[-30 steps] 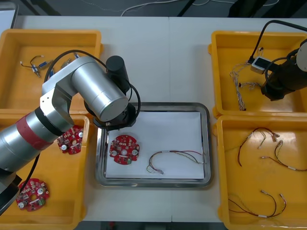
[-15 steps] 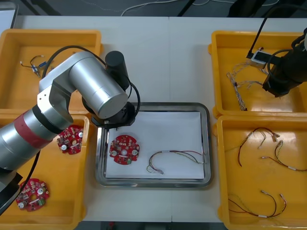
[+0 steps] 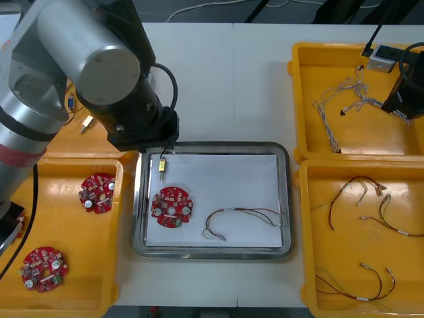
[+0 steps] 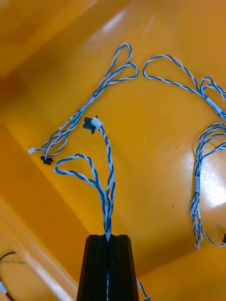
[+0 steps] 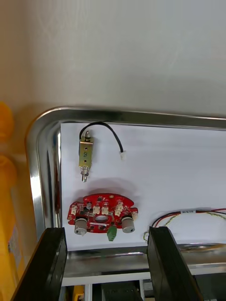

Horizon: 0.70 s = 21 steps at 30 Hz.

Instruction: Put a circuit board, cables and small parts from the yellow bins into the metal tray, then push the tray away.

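**Lifting a cable for transfer to the tray.** The right gripper [image 4: 108, 241] is clenching a blue and white cable [image 4: 109, 188] over the far right bin [image 3: 371, 142]. The cable's loops are trailing toward the bin floor, beside three other cables of the same kind. The left gripper [image 5: 106, 233] is hovering over the left part of the tray [image 3: 212, 145] with its fingers apart, holding nothing.

The tray is already carrying a circuit board [image 3: 171, 206], a red and yellow cable [image 3: 242, 213] and a small metal part [image 3: 161, 166].

The step probably calls for a slow, straight lift, so that the neighbouring cables are not dragged along. The loose ends should clear the bin wall before the arm is swinging toward the bare white area of the tray.

The right wrist view is showing the pinch itself, with the strand running between the closed fingers. The front view is supplying the route from bin to tray. The left wrist view is adding the part's short black lead.
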{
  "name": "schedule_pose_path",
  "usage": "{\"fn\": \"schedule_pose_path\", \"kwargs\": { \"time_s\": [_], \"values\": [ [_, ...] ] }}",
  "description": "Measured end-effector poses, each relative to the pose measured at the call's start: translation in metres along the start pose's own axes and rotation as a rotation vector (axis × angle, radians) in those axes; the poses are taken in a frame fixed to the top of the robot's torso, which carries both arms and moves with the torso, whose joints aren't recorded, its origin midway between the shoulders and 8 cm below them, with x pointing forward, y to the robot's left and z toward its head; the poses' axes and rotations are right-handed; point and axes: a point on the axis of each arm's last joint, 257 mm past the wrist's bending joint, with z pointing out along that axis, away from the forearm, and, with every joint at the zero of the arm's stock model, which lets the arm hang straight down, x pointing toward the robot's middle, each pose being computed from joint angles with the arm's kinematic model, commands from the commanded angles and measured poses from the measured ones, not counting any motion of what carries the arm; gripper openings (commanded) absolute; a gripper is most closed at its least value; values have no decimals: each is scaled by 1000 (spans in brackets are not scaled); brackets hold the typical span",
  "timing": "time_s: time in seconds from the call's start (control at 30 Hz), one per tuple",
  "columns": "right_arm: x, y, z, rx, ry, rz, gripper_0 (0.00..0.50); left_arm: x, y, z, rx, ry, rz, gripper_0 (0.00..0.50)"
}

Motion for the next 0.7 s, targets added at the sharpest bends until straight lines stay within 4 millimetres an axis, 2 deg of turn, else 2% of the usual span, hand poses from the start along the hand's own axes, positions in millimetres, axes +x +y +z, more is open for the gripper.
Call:
{"fn": "schedule_pose_path", "kwargs": {
  "time_s": [0.17, 0.37, 0.57, 0.7],
  "values": [
    [-8, 13, -23, -3, 12, -56, 0, -22, 10, -28, 38, -40, -36, 500],
    [-25, 36, -47, 8, 14, -20, 0, -44, 42, -46, 6, -95, -87, 500],
    [-63, 61, -60, 26, -62, -92, 0, -59, 76, -61, -47, -140, -125, 500],
    [-86, 88, -60, -31, -120, -34, 0, -70, 95, -71, -71, -174, -109, 500]
  ]
}}
